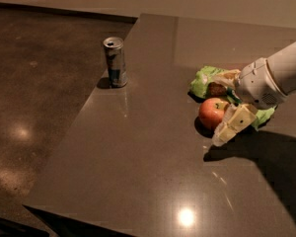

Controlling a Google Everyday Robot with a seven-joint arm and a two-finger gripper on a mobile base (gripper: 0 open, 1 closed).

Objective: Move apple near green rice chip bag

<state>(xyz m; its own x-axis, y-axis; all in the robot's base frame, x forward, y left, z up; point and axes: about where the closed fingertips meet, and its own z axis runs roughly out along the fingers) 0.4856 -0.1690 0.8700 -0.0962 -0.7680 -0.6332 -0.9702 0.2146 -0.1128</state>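
The red apple (pixel 212 112) with yellowish patches rests on the dark table, right against the front edge of the crinkly green rice chip bag (pixel 205 79). The bag lies flat behind the apple and partly under my arm. My gripper (pixel 226 116) comes in from the right and hangs over the apple. One cream finger (pixel 234 125) slants down along the apple's right side, and the other is mostly hidden toward the bag. The jaws stand apart, open around the apple and not squeezing it.
A slim silver-blue drink can (pixel 116 62) stands upright near the table's left edge (pixel 96 90). Beyond that edge is the lower dark floor (pixel 34 98). My white arm (pixel 281 75) reaches in from the right.
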